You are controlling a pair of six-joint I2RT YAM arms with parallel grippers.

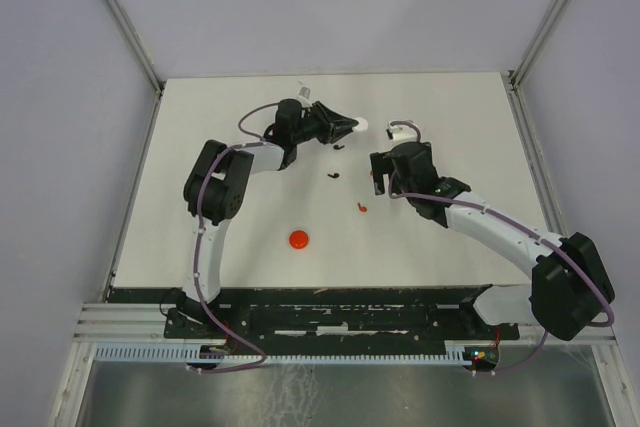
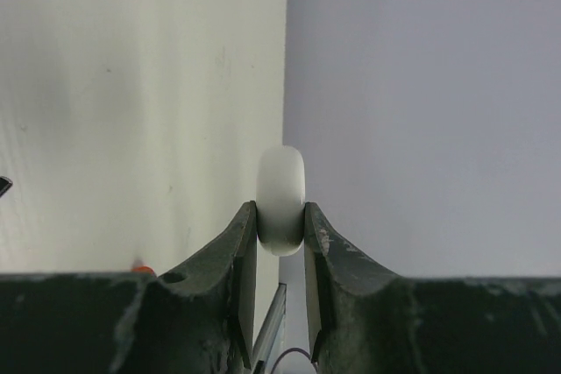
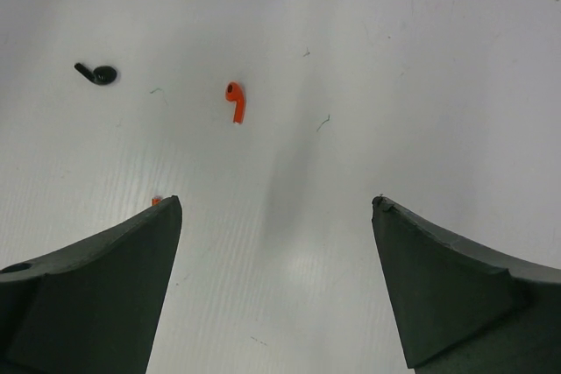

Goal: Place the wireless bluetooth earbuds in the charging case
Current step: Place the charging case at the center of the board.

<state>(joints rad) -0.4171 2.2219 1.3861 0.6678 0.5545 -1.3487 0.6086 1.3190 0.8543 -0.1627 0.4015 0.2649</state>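
1. Above the far worktop (image 1: 450, 107), the left fingers (image 2: 237, 260) are clamped on a white round case (image 2: 281, 199), held edge-on.
2. The right fingers (image 3: 96, 286) stand wide apart over the worktop. A red earbud (image 3: 236, 101) lies ahead, with black earbuds (image 3: 98, 74) beside it.

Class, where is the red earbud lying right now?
The red earbud lies on the table ahead of the open right gripper; in the right wrist view, a black earbud lies nearby.

A white table (image 1: 450, 107) fills the enclosure, backed by pale lilac walls (image 1: 340, 7) at 12 o'clock. 2 metal struts (image 1: 122, 17) climb from its far corners toward 11 and 1 o'clock, while a black mounting strip (image 1: 280, 298) and aluminium rail (image 1: 120, 329) run along 6 o'clock.
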